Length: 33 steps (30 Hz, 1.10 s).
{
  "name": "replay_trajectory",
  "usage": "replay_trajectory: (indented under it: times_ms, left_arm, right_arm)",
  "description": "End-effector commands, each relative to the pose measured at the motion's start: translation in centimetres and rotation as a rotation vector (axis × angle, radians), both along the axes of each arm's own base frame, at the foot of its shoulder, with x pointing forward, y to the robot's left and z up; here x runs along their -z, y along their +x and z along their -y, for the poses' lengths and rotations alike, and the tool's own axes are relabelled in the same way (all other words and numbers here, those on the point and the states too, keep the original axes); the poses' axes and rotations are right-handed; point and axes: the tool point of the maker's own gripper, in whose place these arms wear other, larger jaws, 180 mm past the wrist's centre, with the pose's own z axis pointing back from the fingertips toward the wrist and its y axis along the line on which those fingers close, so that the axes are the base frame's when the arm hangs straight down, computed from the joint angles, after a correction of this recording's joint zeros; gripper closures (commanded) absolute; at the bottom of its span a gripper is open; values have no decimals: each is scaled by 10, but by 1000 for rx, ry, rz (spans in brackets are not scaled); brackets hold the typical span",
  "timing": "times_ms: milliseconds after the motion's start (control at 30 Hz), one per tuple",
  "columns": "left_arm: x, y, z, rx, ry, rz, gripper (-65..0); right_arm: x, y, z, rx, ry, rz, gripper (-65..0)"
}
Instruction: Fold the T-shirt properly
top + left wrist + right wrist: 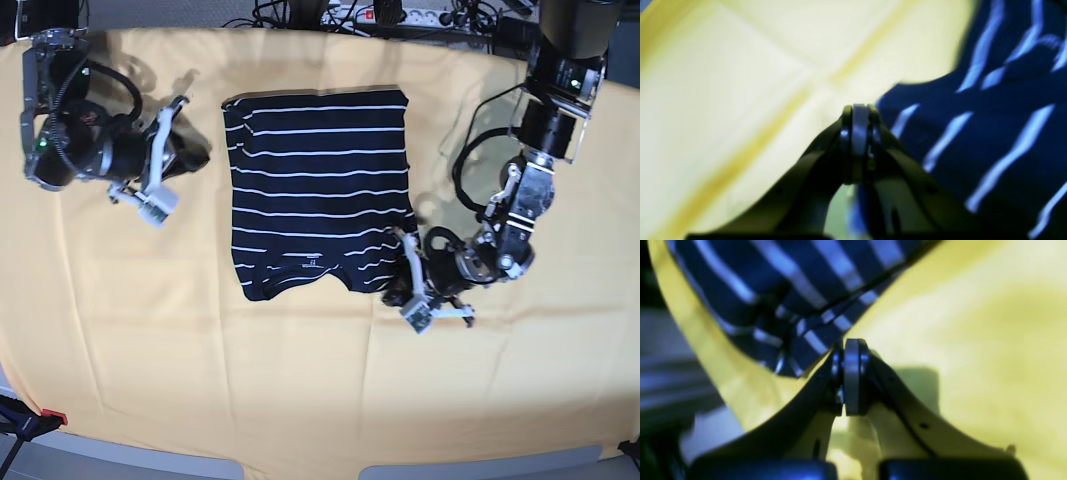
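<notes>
The T-shirt (320, 190) lies mid-table, dark navy with thin white stripes, its sides folded in to a rough rectangle. My left gripper (400, 283) is at its front right corner. In the left wrist view the gripper (857, 123) is shut at the shirt's (990, 133) edge, with blurred blue cloth showing between the fingers. My right gripper (200, 152) sits just left of the shirt's upper left edge, a small gap apart. In the right wrist view it (850, 373) is shut and looks empty, with the shirt (773, 280) beyond its tip.
A plain yellow cloth (300, 390) covers the table under the shirt. A power strip and cables (380, 15) run along the back edge. A small red item (50, 417) sits at the front left corner.
</notes>
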Motion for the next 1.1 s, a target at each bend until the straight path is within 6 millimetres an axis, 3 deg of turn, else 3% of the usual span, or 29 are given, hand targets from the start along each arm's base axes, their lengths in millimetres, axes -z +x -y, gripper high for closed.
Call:
replay_trajectory:
  times_ms: [0,100,233,467,600,800,1067]
  left_arm:
    - [-35,18,-4,-7,-36,77,0]
    - [-54,26,-27,-66,-38,56,0]
    - [-75,32,-64,-188,-121,-37,0]
    - [-119,19,-99,-226,-349,-153,0]
    - [-135,12,-105,-217,-449,-187,0]
    - [-131,7,-104,-209,-465,-202,0]
    - [-130,5,-100,-187,-474,-207,0]
  right_arm:
    - [-17,9,1,3,34,57,0]
    - [-26,13,7,25,68,82,0]
    - [-20,8,10,22,49,48,0]
    - [1,-25,-1,27,90,-49,0]
    - [7,-40,-20,61,181,-79,0]
    - [22,-43,-41,118,192,-86,0]
    - [22,-55,-72,148,298,-132,0]
